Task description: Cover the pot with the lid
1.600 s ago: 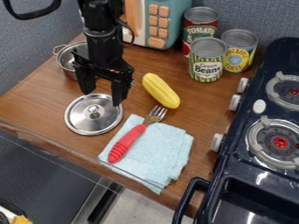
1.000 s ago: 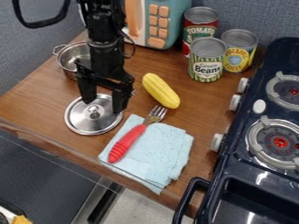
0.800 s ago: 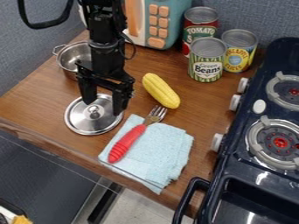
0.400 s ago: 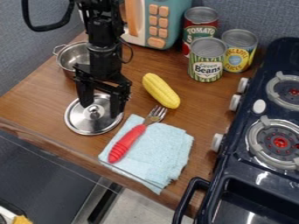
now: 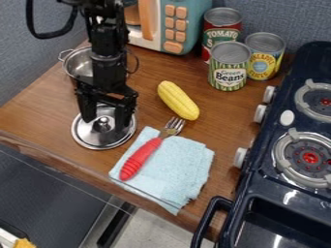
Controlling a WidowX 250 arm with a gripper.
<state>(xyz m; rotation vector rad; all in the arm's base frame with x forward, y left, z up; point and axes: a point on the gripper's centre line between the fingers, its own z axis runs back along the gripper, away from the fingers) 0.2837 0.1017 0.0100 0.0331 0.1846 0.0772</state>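
— Navy, nearest at the right: toy stove [image 5: 263,168], with a dark handle [image 5: 205,221] at the front.

— And beside that?

— Pale blue cloth [image 5: 184,169], folded on the wooden counter [image 5: 38,109]. Across it, a fork [image 5: 141,157] with a red grip, tines pointing away.

— Now for the lid?

— Just past the cloth: silver lid [image 5: 90,139], flat on the counter, knob [image 5: 102,125] up. Well apart from the pot.

— And the gripper [image 5: 105,124]?

— Right over the lid, pointing down. With jaws parted, one to each side of the knob. Touching? Impossible to tell.

— Farther back?

— Yellow corn [image 5: 178,100] first, then the steel pot [image 5: 79,64] at the left, uncovered, partly behind the arm. Over to the right, three cans: green-striped [image 5: 229,70], yellow [image 5: 263,59], red [image 5: 221,30]. Near those, a teal toy microwave [image 5: 153,42], up by the grey wall [image 5: 294,17].
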